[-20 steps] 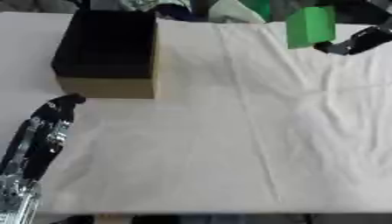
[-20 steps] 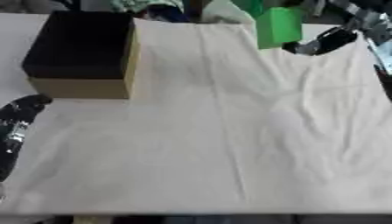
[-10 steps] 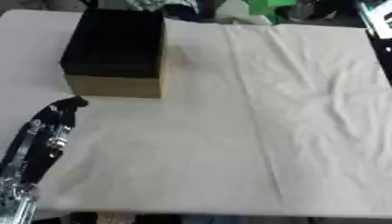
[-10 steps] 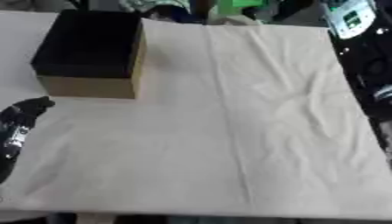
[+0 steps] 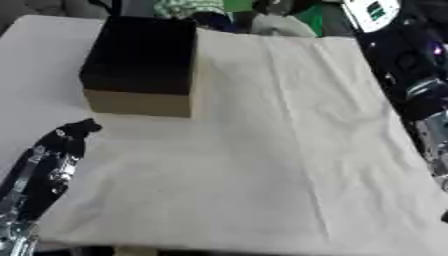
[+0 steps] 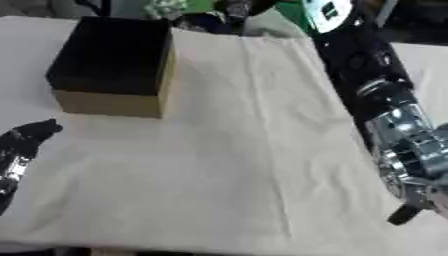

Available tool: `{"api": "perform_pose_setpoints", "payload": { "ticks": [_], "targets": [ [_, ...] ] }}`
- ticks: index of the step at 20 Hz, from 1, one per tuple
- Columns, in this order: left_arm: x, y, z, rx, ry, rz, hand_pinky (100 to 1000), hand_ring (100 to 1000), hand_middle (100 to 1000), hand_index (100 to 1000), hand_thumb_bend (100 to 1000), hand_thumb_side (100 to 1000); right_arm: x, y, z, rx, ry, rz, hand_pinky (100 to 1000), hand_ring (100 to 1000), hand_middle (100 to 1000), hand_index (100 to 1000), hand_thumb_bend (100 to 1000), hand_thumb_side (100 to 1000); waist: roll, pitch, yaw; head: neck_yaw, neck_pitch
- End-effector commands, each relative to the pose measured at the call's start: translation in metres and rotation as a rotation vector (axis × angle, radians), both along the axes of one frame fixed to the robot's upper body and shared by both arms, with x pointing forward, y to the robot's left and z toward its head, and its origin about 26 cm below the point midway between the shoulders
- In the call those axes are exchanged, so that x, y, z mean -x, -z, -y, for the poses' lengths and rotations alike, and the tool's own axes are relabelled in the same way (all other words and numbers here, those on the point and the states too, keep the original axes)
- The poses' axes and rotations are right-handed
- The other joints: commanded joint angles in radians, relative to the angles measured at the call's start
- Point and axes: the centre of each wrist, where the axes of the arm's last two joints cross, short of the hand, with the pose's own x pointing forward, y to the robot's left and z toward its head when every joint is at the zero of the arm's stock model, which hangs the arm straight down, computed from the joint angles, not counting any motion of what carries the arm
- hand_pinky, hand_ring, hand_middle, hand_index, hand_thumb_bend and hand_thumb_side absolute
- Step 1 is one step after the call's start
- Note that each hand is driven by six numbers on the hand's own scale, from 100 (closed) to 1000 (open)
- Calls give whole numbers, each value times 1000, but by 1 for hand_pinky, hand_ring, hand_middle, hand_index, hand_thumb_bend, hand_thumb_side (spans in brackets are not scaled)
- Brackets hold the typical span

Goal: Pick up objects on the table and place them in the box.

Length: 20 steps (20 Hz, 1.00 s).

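Since the earlier frames, the right arm (image 6: 385, 105) has swung from the far edge at 1 o'clock down the right side of the worktop (image 5: 262, 165), and the green object it carried one second ago is still in that hand. At 8 o'clock the left hand (image 5: 52, 155) hovers above the worktop near the lower left corner, fingers straight and pointing toward 12 o'clock, holding nothing. At 11 o'clock the box (image 5: 140, 65) stands upright on the worktop, black inside with tan outer walls, its opening facing up; no object shows inside it. A cream cloth (image 5: 289, 125) with creases covers the worktop from centre to right. At 3 to 5 o'clock the right arm runs along the cloth's right edge, black above and silver lower down; the right hand, at the far edge, holds the green object. Green material (image 6: 308, 15) shows past the far edge at 12 o'clock.
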Motion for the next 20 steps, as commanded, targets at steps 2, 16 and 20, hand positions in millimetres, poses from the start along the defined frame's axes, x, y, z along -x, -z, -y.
{"api": "perform_pose_setpoints", "payload": {
  "ticks": [2, 16, 20],
  "targets": [
    [-3, -9, 8, -1, 45, 25, 1000, 965, 741, 812, 100, 662, -3, -1, -28, 82, -76, 16, 810, 629, 376, 519, 375, 100, 4, -8, 21, -25, -21],
    [-5, -11, 16, 0, 74, 24, 1000, 967, 742, 811, 100, 668, -3, 32, -64, 156, -129, -6, 818, 652, 478, 672, 416, 100, -4, 4, 49, -51, -19],
    [-6, -12, 17, 0, 79, 25, 1000, 967, 743, 812, 100, 668, -3, 41, -70, 177, -139, -13, 822, 658, 489, 698, 406, 100, -5, 5, 51, -57, -17]
  ]
}}
